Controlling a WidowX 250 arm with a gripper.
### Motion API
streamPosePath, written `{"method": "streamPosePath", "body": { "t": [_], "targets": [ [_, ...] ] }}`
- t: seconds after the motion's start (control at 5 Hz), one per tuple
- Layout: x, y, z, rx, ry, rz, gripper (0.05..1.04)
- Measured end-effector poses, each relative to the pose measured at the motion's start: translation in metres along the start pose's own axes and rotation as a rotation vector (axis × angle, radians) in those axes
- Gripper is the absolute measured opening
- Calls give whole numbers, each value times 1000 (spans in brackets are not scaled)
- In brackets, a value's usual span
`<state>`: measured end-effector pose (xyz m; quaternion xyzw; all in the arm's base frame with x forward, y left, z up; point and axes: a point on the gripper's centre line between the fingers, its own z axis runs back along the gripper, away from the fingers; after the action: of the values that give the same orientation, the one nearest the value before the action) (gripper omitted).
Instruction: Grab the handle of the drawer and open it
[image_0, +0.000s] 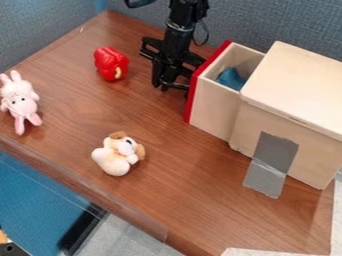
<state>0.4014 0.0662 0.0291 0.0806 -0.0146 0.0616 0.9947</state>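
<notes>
Black arm (179, 35) comes in from the top edge, a bit right of centre; it runs down close to upright, lower end over the brown wood table (73, 130); the gripper (171, 82) hangs low, pointing down, right at the outer side of the drawer's red front (206, 77); how far the jaws stand apart, cannot tell; whether they have hold of anything, cannot tell either; contact with the front also unclear. Drawer (214, 107) is out of the left side of the pale wooden cabinet (297, 82), open at the top; blue item (231, 79) inside it; grey tape (270, 162) runs from the cabinet's side down onto the table. Red toy (111, 63) left of the gripper; pink-and-white bunny plush (21, 101) at the far left; cream dog plush (117, 155) nearer the table's front edge, well apart from the gripper.
</notes>
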Motion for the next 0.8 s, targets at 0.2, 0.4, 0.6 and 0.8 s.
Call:
{"method": "streamPosePath", "body": {
  "t": [0.2,0.4,0.6,0.8],
  "targets": [
    [-1,-1,-1,-4,3,-2,177],
    [-1,-3,0,-24,6,-9,410],
    [-2,-3,3,-36,8,-23,718],
    [2,0,36,-47,-54,-29,974]
  ]
}}
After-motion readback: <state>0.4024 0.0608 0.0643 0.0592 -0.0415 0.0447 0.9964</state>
